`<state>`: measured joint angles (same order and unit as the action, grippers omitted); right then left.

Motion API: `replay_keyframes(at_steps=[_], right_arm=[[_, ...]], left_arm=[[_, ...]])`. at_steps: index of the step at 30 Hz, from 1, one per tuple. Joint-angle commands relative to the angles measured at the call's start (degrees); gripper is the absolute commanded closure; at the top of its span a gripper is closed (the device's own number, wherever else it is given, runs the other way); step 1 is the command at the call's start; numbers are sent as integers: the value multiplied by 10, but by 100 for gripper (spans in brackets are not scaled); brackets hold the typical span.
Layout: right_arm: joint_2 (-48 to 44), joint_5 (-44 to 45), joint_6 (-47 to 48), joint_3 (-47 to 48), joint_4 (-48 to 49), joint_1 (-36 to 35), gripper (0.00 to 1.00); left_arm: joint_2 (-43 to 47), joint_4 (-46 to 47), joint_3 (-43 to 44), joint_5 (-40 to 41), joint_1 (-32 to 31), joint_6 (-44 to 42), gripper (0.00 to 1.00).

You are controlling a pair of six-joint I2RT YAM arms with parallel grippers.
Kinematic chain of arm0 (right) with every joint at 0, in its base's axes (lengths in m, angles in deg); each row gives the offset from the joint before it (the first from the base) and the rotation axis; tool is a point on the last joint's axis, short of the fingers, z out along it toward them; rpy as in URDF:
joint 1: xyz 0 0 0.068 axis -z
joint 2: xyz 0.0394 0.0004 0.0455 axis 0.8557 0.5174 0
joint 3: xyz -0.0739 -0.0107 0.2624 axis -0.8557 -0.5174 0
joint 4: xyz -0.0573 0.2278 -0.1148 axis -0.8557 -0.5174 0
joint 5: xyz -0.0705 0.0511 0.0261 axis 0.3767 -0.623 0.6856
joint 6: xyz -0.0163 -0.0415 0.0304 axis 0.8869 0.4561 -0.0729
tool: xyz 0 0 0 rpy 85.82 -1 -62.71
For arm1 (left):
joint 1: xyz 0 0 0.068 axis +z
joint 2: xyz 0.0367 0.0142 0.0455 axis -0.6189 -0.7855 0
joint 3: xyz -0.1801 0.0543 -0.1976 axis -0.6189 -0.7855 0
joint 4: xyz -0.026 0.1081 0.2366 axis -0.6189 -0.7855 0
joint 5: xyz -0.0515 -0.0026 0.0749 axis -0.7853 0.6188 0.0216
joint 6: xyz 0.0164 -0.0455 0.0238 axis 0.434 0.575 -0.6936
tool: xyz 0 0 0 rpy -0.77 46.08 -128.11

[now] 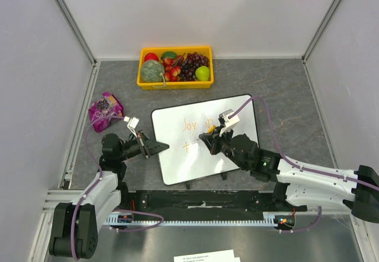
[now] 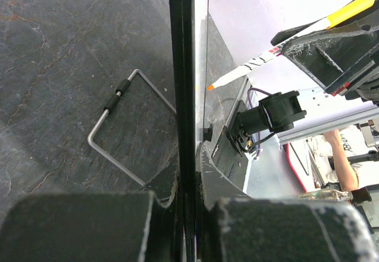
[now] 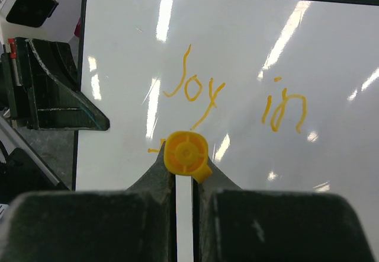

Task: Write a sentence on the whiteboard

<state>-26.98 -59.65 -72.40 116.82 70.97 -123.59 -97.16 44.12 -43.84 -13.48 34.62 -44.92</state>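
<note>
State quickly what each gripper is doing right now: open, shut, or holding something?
Left gripper: shut on the edge of the whiteboard.
Right gripper: shut on the marker.

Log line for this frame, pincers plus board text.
left pincer: shut on whiteboard edge | right pincer: shut on marker | sentence: "Joy in", second line started

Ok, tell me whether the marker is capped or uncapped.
Uncapped: the marker shows a bare orange tip pointing at the whiteboard.
</note>
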Motion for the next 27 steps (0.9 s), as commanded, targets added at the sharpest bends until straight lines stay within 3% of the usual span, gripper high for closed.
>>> replay_keyframes(at_steps=[1, 27], right_arm=[[-2, 17, 4, 9, 0, 0, 100], [19, -25, 9, -16, -25, 0, 100]], left_arm=[[-2, 4, -12, 0, -1, -59, 98], [-2, 5, -12, 0, 0, -59, 98]])
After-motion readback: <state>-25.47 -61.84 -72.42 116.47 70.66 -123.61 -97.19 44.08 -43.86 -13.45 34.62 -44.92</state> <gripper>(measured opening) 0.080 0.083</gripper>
